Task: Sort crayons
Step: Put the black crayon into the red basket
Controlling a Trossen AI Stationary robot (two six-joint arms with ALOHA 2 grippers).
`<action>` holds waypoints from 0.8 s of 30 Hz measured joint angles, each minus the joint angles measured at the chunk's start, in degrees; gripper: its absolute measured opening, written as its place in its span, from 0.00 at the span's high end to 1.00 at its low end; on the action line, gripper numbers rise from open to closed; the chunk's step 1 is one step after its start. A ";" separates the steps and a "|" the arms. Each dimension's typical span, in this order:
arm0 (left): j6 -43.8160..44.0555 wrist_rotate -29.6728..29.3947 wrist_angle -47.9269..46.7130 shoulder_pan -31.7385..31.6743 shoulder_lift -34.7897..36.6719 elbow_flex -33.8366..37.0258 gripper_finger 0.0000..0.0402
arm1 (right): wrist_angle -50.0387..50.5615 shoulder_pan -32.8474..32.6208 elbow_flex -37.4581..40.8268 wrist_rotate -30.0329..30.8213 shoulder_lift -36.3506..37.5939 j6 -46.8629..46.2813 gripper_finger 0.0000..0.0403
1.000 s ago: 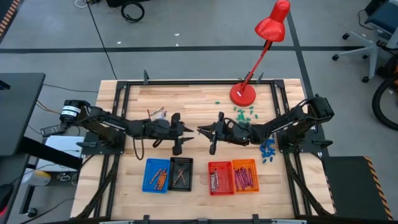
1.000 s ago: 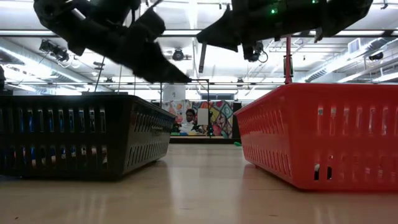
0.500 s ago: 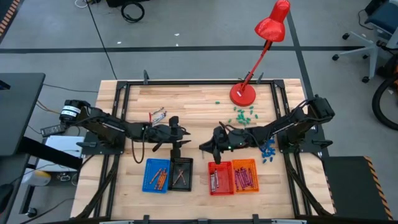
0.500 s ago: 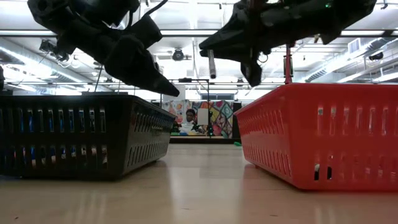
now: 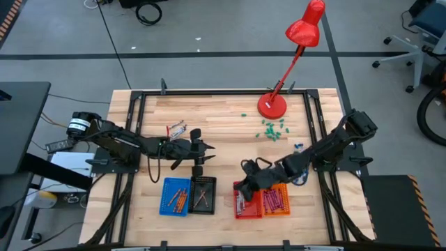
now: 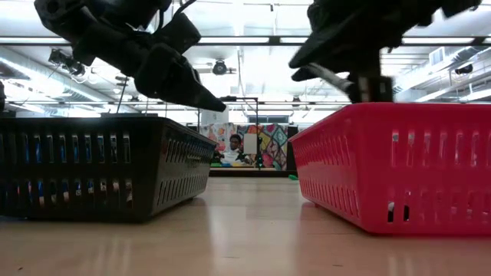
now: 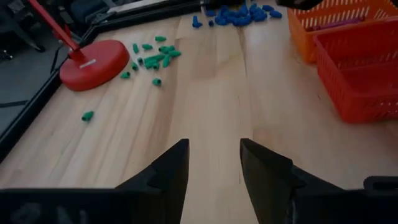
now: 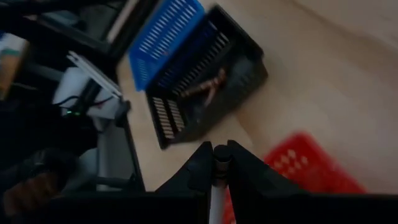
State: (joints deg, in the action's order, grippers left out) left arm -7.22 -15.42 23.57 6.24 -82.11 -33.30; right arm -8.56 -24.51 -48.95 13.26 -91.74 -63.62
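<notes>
Red desk lamp [image 5: 296,49] on table's [image 5: 223,115] far side; green bits [image 5: 272,129] beside its base; blue chunks [image 7: 239,15] nearby.

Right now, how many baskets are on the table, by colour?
Blue basket: 1
Black basket: 1
Red basket: 1
Orange basket: 1
Total: 4

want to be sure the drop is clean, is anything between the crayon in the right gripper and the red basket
Nothing visible. The right gripper holds a grey-white crayon just above the red basket's open top. The left gripper hangs apart, nearer the black basket.
</notes>
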 joint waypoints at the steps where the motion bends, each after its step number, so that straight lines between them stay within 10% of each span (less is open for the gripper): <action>1: -0.04 0.00 0.25 -0.02 0.00 0.00 0.61 | 2.39 -0.77 -0.96 0.77 0.00 -1.67 0.89; 24: -3.92 -0.14 3.61 -1.94 0.02 -0.02 0.61 | 24.18 -5.41 -11.55 0.76 -8.07 -18.50 0.89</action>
State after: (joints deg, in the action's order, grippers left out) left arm -11.14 -15.56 27.17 4.30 -82.08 -33.32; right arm 15.62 -29.92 -60.50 14.03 -99.82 -82.13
